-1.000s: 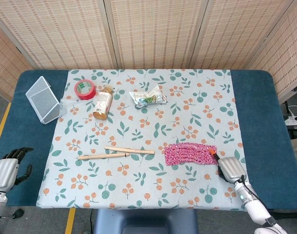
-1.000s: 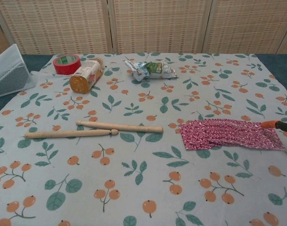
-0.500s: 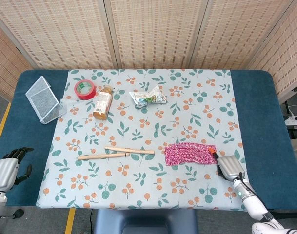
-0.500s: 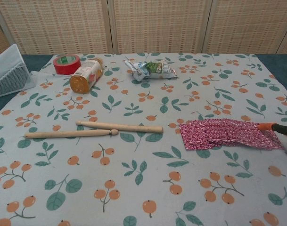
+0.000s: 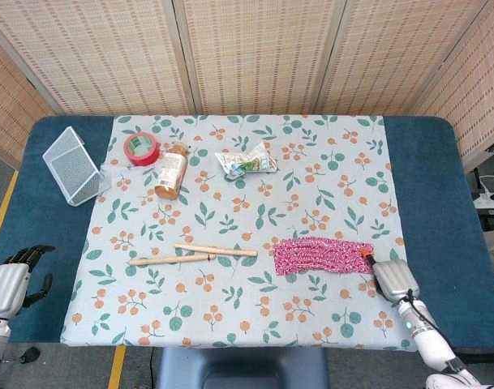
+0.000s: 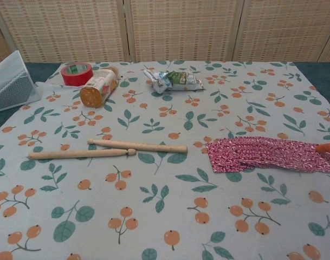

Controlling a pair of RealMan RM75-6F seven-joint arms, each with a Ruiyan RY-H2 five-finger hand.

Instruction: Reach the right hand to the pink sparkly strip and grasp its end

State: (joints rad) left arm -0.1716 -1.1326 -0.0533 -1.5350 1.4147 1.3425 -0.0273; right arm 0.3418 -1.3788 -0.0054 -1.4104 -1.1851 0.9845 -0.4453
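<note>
The pink sparkly strip (image 5: 322, 256) lies flat at the lower right of the tabletop (image 5: 425, 186). The right robot hand (image 5: 395, 278) pinches its right end with an orange fingertip (image 6: 326, 147). Left of it lie two wooden sticks (image 5: 194, 254). The left robot hand (image 5: 10, 278) hangs released at the lower left edge.

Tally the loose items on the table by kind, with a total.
Red tape roll: 1
Amber plastic bottle lying on its side: 1
Crumpled snack wrapper: 1
Wooden sticks: 2
Pink sparkly strip: 1
White wire-mesh holder: 1
Total: 7
</note>
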